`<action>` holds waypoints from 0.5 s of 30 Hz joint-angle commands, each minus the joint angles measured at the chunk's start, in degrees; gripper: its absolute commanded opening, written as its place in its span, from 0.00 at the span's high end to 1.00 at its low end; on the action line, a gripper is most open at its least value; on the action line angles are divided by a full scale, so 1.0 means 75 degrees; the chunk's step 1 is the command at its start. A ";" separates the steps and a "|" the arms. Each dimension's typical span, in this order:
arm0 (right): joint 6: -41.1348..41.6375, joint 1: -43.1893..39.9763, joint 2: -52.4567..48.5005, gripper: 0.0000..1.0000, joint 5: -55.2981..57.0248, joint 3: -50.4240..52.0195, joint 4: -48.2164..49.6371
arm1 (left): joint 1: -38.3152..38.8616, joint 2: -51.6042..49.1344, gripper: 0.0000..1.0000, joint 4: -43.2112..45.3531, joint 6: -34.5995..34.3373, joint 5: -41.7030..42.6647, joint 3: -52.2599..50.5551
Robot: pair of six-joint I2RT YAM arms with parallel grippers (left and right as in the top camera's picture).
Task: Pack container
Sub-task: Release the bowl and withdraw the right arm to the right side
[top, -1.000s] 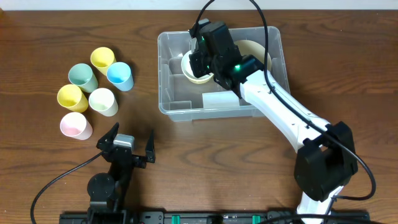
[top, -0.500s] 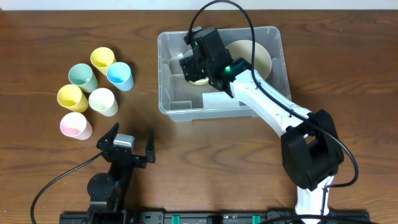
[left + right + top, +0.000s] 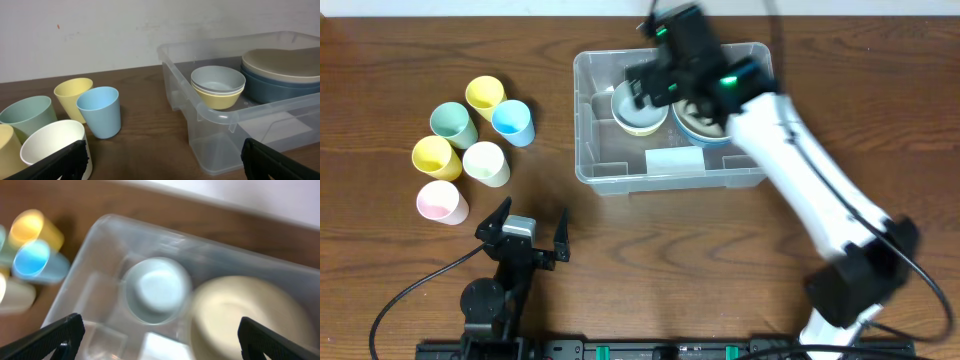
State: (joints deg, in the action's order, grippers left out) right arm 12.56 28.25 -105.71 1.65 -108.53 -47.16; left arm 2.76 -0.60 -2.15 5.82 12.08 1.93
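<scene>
The clear container stands at the table's back middle. Inside it, a stack of small bowls, pale blue on top, sits at the left. A stack of large bowls, cream over dark blue, sits beside it, partly hidden by my right arm. My right gripper hovers above the small bowls, blurred, open and holding nothing. The right wrist view looks down on the small bowls and the cream bowl between the wide jaws of the right gripper. My left gripper stands open near the front edge.
Several cups stand left of the container: yellow, green, blue, another yellow, white and pink. A white label shows at the container's front. The blue cup is nearest the container.
My right gripper was shut on the small bowls inside the container. It has opened, left them there and lifted up and back. The left arm has not moved.
</scene>
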 commanded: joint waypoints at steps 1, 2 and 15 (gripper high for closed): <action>0.0740 -0.0895 0.0752 0.01 0.1035 -0.0210 -0.0455 | -0.0032 0.0041 0.02 -0.0099 -0.0041 0.0105 -0.0221; 0.0898 -0.1166 0.0877 0.01 0.1122 -0.0210 -0.0638 | -0.0032 0.0041 0.02 -0.0099 -0.0038 0.0105 -0.0221; 0.1740 -0.5021 0.1029 0.01 0.1180 -0.0157 -0.2929 | -0.0032 0.0041 0.02 -0.0096 -0.0038 0.0102 -0.0221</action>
State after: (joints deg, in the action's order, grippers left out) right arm 21.65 -5.30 -97.38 9.72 -109.86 -67.99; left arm 2.76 -0.60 -2.15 5.82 12.08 1.93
